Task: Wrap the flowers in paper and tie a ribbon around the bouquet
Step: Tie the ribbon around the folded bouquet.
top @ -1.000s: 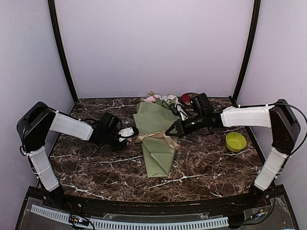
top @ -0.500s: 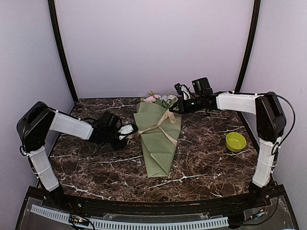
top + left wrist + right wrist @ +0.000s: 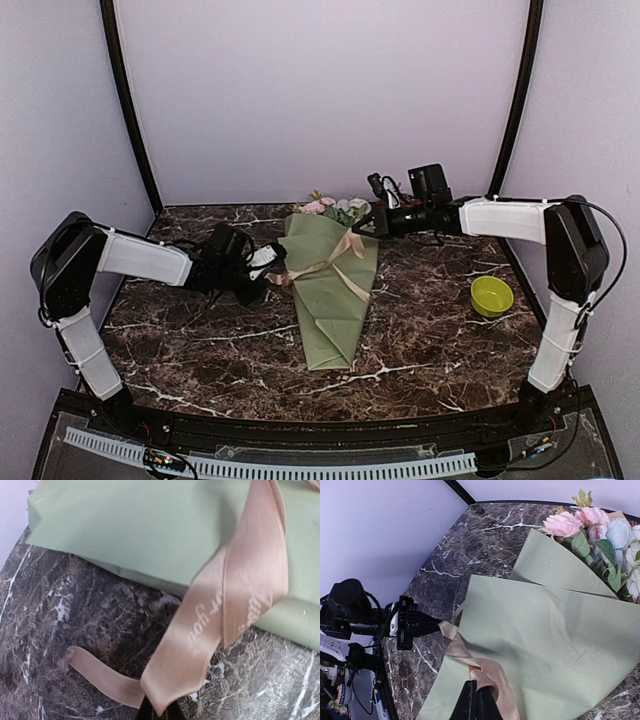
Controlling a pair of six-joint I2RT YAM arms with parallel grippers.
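The bouquet lies in the middle of the table, a sage-green paper cone with its tip toward me. Pink and white flowers show at its far wide end, and the blooms are at the top right of the right wrist view. The tan ribbon crosses the cone. My left gripper is shut on one ribbon strand at the cone's left edge, and a loose tail lies on the marble. Above the cone's far right corner, my right gripper is shut on the other ribbon strand, which runs taut.
A small yellow-green bowl stands on the dark marble table at the right. Lilac walls close in the back and both sides. In the right wrist view the left gripper points at the cone's edge.
My right gripper rose from the middle of the cone to the far right and drew its ribbon strand out taut. The left gripper rose slightly, still holding its strand.
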